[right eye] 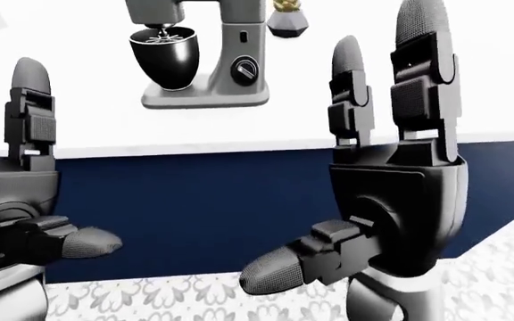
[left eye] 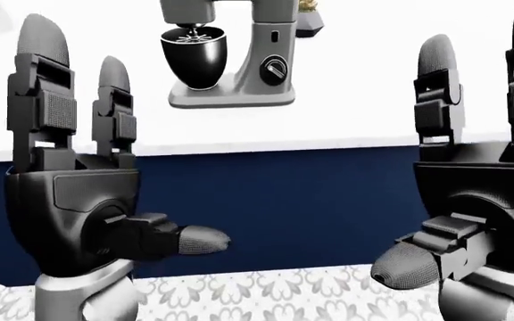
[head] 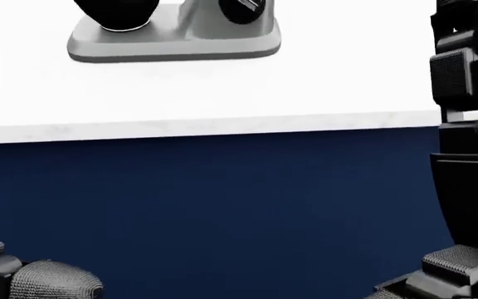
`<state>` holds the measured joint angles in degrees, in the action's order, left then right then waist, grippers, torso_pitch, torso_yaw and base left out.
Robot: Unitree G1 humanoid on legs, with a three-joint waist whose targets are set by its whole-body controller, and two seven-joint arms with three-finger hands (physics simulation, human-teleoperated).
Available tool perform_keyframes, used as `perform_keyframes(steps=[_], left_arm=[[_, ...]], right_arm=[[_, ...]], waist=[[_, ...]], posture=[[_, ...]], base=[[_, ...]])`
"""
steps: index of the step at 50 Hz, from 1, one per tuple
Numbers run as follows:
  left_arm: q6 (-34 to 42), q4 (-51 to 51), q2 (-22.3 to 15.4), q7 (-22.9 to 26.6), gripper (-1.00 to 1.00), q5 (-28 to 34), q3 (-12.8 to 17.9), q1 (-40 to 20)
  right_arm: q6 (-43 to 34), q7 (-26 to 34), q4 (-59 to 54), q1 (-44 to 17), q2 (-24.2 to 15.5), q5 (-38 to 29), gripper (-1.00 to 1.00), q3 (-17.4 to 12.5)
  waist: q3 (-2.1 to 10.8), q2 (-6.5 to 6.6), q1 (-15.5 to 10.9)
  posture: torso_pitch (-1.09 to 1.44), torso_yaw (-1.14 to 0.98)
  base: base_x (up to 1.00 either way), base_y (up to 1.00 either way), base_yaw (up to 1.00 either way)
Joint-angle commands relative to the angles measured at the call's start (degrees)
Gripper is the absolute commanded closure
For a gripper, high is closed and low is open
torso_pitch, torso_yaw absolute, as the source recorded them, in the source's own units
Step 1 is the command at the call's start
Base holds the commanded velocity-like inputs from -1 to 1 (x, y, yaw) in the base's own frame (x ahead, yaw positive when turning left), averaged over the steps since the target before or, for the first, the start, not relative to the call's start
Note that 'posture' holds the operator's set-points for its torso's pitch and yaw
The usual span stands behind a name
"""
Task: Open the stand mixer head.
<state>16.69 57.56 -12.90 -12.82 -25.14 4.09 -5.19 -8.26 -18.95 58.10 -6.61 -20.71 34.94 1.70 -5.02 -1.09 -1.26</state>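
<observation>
Presently we list: mixer [left eye: 230, 57] on the counter [left eye: 346, 127], head down over its bowl [left eye: 194, 55], untouched. Left hand [left eye: 74, 200] and right hand [right eye: 400, 194] below the mixer, fingers spread, empty. We should lift from under the head's nose.

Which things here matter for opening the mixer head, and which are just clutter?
Job:
- stand mixer, head down over its black bowl
- left hand, open, empty
- right hand, open, empty

Lying about:
- small gold-topped ornament beyond the mixer
- white countertop
- navy cabinet face
</observation>
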Motion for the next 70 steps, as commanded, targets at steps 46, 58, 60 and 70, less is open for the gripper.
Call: perform_keyframes(steps=[46, 58, 60, 70], left_arm=[[-2.3, 2.43, -0.88, 0.19, -1.0, -0.51, -0.21, -1.23], [-2.38, 2.43, -0.73, 0.22, -1.0, -0.44, -0.48, -1.1], [-2.33, 2.43, -0.8, 0.16, -1.0, -0.59, -0.34, -1.12], [-2.57, 2.43, -1.78, -0.67, -1.0, -1.21, -0.27, -1.41]], right_arm=[[2.42, 0.14, 1.89, -0.87, -0.34, -0.44, -1.0, -1.37], [2.22, -0.69, 1.89, -1.06, -0.97, -0.77, -1.0, -0.87], [2.95, -0.83, 1.89, -0.82, -1.95, 0.59, -1.0, -0.84], [2.85, -1.96, 1.89, -1.37, -2.02, 0.08, -1.0, -1.05]], waist=[[4.23, -1.32, 1.26], [2.49, 1.42, 2.08], [3.16, 2.46, 1.14], [2.54, -0.19, -0.15]], posture=[[0.0, 0.0], [0.0, 0.0], [0.0, 0.0], [0.0, 0.0]], base=[[0.21, 0.0, 0.0], [0.25, 0.0, 0.0], [0.27, 0.0, 0.0], [0.1, 0.0, 0.0]])
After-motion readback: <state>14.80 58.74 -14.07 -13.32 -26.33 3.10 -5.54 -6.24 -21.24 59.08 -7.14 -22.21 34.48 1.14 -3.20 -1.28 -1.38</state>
